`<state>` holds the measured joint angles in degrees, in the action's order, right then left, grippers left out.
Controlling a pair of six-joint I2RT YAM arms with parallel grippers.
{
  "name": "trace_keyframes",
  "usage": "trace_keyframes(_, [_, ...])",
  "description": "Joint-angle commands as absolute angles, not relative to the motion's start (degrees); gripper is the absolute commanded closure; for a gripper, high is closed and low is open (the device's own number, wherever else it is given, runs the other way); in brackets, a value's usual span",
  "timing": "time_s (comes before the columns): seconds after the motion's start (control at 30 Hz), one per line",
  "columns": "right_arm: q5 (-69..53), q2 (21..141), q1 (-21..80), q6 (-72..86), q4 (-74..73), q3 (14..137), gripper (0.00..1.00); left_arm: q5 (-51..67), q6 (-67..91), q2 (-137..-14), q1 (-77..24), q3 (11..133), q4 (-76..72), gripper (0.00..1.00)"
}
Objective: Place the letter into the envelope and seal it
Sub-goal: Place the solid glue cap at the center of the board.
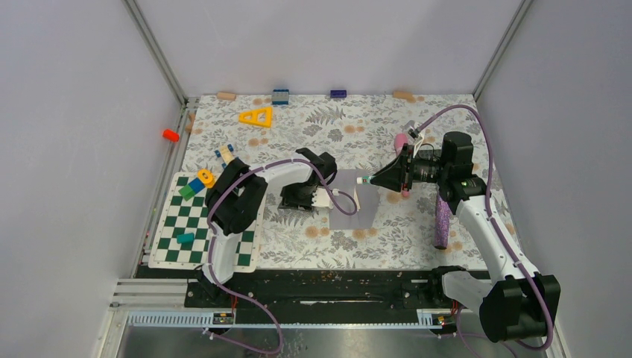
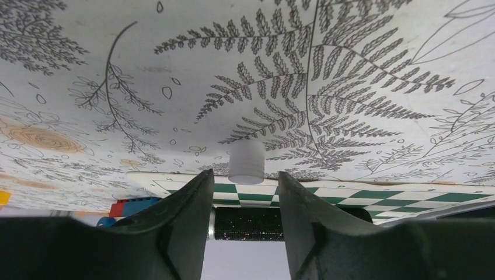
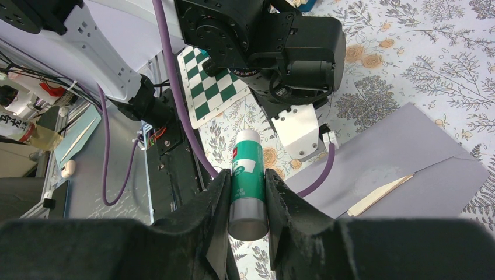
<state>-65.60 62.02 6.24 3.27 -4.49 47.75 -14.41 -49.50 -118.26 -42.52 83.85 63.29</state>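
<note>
Since only a thin tan edge of the letter point(image 3: 382, 195) shows at the mouth of the grey envelope point(image 3: 420, 134), the sheet looks almost wholly tucked in, and the step in hand appears to be gluing the flap. What matters is how the glue stick point(image 3: 245, 154) lies to the envelope. The right end effector point(image 3: 247, 178) pinches the green-and-white stick by its body. The stick's long axis is aimed at the envelope from its right side, with the tip over the envelope's middle in the overhead view. Whether the tip touches paper I cannot tell. The envelope lies flat on the desk point(image 3: 443, 58), its long axis roughly crossing the stick's line. At the envelope's left edge sits the left end effector point(image 2: 245, 175), fingers spread on nothing, a small white cap point(image 2: 246, 160) lying just ahead of them. The right arm is thus the one placed to glue, and I judge it must tip the stick down onto the flap.
</note>
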Motion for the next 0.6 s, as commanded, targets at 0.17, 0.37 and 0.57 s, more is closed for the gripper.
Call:
trace_keyframes(0.17, [-67.0, 61.0, 5.6, 3.0, -3.9, 49.3, 1.00, -12.6, -49.4, -113.3, -42.2, 86.6, 63.5, 0.41])
trace_keyframes(0.37, [-67.4, 61.4, 5.0, 3.9, -3.8, 49.7, 1.00, -8.1, -49.4, -107.3, -39.8, 89.1, 64.7, 0.35])
trace_keyframes(0.57, [-67.8, 62.1, 4.6, 4.6, -3.8, 50.1, 1.00, 4.2, -46.7, -103.0, -34.4, 97.0, 64.8, 0.35])
